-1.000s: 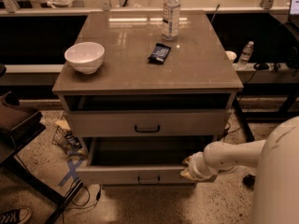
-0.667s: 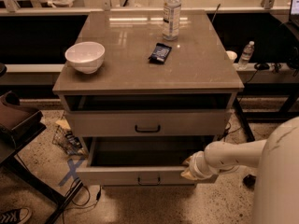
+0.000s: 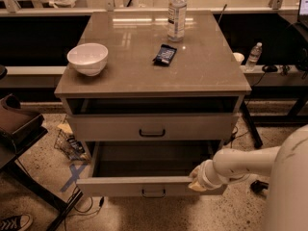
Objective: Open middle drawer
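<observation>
The middle drawer (image 3: 120, 186) is pulled out toward the camera. Its flat front carries a small dark bar handle (image 3: 154, 193), and its inside lies in shadow. Above it is the taller drawer front (image 3: 192, 127) with a larger dark handle, which is closed. The lowest drawer is hidden beneath the open one. My gripper (image 3: 197, 179) is at the top edge of the open drawer's front, right of the handle. My white arm (image 3: 250, 161) reaches in from the right.
On the cabinet top (image 3: 134, 76) stand a white bowl (image 3: 87, 57), a clear bottle (image 3: 177, 13) and a dark packet (image 3: 165, 54). A dark stand (image 3: 19, 124), cables and a shoe (image 3: 14, 221) are at the left. A small bottle (image 3: 254, 56) stands on the shelf at the right.
The middle drawer's front and my gripper have come slightly further toward the camera. Nothing else has moved.
</observation>
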Tool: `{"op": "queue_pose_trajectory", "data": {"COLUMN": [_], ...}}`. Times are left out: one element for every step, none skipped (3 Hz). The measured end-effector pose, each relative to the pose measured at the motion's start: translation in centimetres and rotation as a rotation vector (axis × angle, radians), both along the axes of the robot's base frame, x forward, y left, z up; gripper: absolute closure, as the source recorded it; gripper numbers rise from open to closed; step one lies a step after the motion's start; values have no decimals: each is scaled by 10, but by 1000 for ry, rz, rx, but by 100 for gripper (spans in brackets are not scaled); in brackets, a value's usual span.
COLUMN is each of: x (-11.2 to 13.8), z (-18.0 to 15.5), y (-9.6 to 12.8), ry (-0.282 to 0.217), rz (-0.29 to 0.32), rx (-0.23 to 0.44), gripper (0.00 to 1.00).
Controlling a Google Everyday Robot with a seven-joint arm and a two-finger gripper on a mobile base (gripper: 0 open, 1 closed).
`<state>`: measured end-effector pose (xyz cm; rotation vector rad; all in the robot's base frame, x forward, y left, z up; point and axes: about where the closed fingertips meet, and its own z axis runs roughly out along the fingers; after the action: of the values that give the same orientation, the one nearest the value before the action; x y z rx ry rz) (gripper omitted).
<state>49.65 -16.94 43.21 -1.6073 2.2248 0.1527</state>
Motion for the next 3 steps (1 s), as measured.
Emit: {"op": "queue_pose_trajectory", "data": {"x": [-30, -29, -57], "z": [-1, 1, 2], "y": [-9, -8, -15], "ry": [56, 56, 107], "rz": [20, 20, 43], "rx": [-13, -13, -30], "gripper": [100, 100, 100]}}
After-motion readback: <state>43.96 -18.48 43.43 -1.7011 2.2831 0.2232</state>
